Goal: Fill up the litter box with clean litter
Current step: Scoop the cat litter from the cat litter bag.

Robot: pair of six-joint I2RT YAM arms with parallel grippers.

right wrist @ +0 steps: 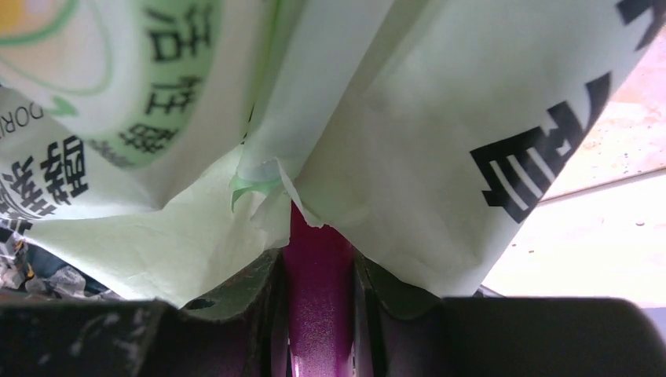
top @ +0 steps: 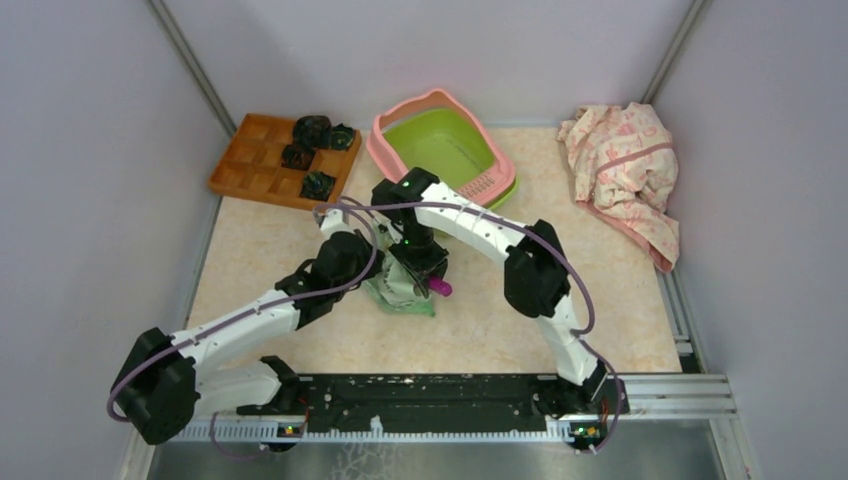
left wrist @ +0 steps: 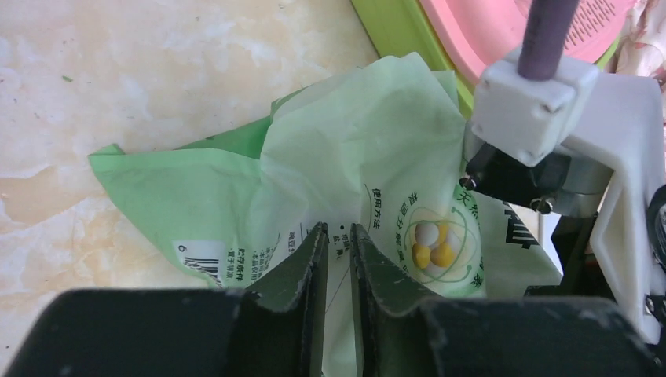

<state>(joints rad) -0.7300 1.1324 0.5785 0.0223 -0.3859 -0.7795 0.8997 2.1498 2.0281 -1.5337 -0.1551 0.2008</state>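
Litter box (top: 440, 145): one, at the far edge of the table (top: 500, 320), flanked by the wooden tray (top: 255, 165) on the left and the cloth (top: 620, 170) on the right. It is set just beyond both grippers, apart from them. Its floor is seen as plain lime green.

Left gripper (left wrist: 336, 229): jaws drawn to a narrow slit, with a fold of the green bag (left wrist: 353, 149) pinched between them. The box's edge is seen near the bag's far side; contact cannot be told.

Right gripper (right wrist: 318, 259): clamped on a purple stick (right wrist: 318, 314), with the bag just beyond the fingers.

Counted: two grippers, one bag, one purple stick, one wooden tray, four dark bundles (top: 312, 130) on it, one cloth.
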